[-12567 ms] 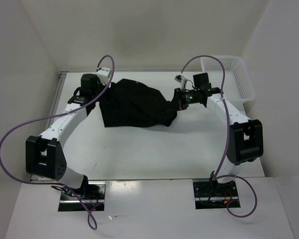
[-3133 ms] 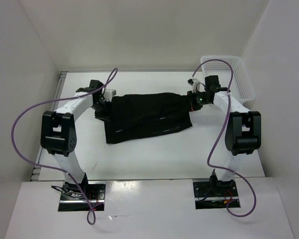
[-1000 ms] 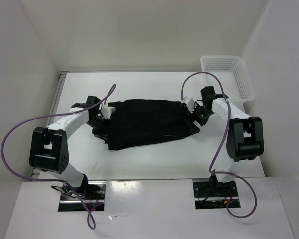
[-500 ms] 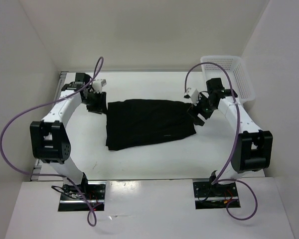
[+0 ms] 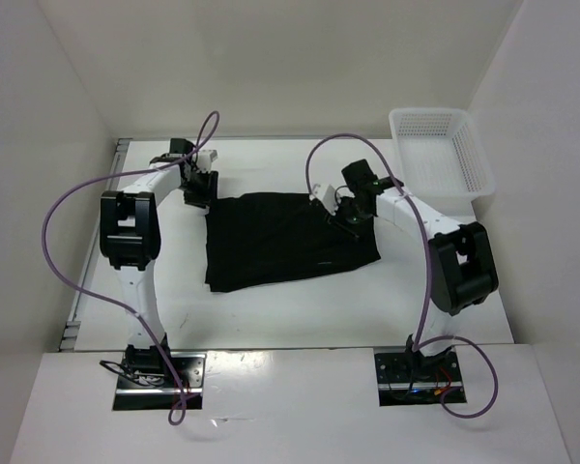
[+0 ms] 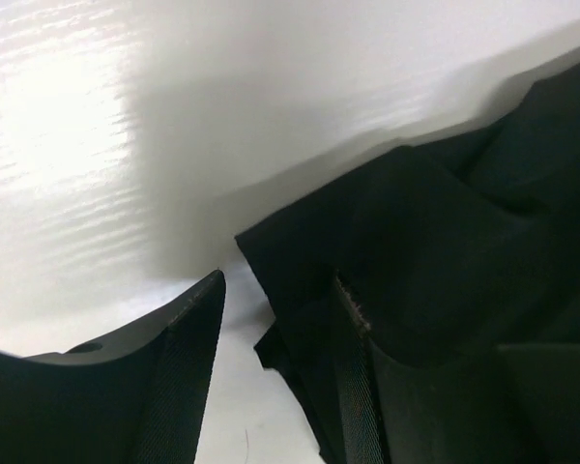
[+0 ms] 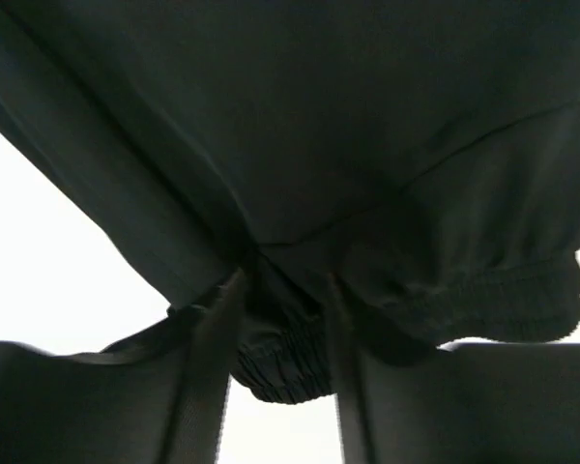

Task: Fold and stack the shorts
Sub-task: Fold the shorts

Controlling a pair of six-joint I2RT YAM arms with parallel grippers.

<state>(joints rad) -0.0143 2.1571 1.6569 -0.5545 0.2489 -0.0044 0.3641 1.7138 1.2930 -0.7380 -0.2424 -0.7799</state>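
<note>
top external view: the shorts (image 5: 290, 242) lie spread nearly flat in the middle of the white table (image 5: 271, 314), a black shape wider than it is deep, with its far edge running left to right. the left gripper (image 5: 199, 188) sits at the far left corner of the fabric. in the left wrist view its jaws stand apart, the corner of the cloth lies against one finger (image 6: 353, 387), and bare table shows beside the other, so nothing is gripped. the right gripper (image 5: 340, 215) is at the far right part of the shorts. in the right wrist view its jaws are closing on a bunch of the gathered elastic band. a white mesh basket (image 5: 435, 145) stands well apart at the far right corner.

the step in hand looks like taking hold of both far corners for the first fold. next, the left jaws likely need to close on their corner, and then both arms can carry the far edge toward the near edge together, keeping it level.
</note>
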